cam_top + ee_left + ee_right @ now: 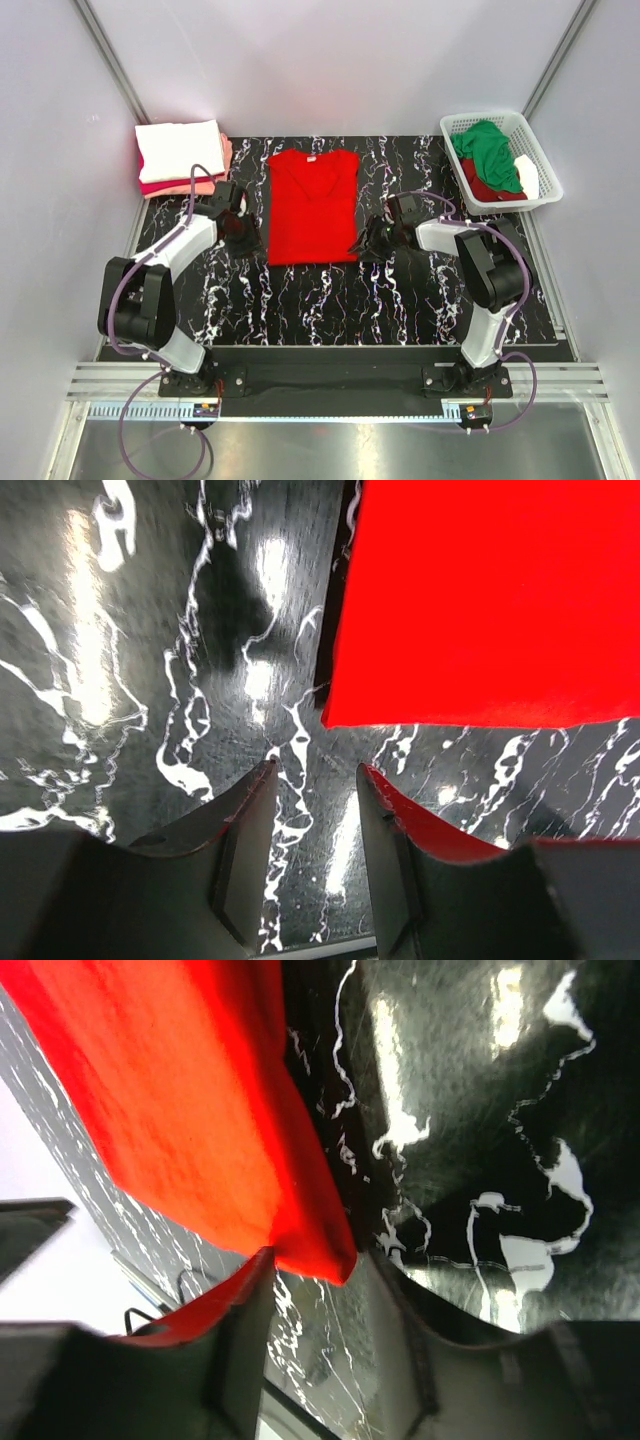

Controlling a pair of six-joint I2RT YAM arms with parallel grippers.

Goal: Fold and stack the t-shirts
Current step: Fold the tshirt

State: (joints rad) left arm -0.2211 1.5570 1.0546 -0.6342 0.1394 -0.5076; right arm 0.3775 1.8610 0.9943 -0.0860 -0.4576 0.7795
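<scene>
A bright red t-shirt (312, 205) lies flat in the middle of the table, sleeves folded in, with a small white neck label at its far end. My left gripper (243, 240) is open and empty just left of its near left corner; the left wrist view shows that corner (480, 610) ahead and to the right of the open gripper (318, 780). My right gripper (368, 240) is at the near right corner. In the right wrist view the gripper (320, 1265) is open, and the shirt's (180, 1090) corner lies between the fingertips, not clamped.
A stack of folded shirts (180, 155), white on top with salmon pink and crimson below, sits at the back left. A white lattice basket (545, 170) at the back right holds a green shirt (490, 150) and a dark red one (490, 188).
</scene>
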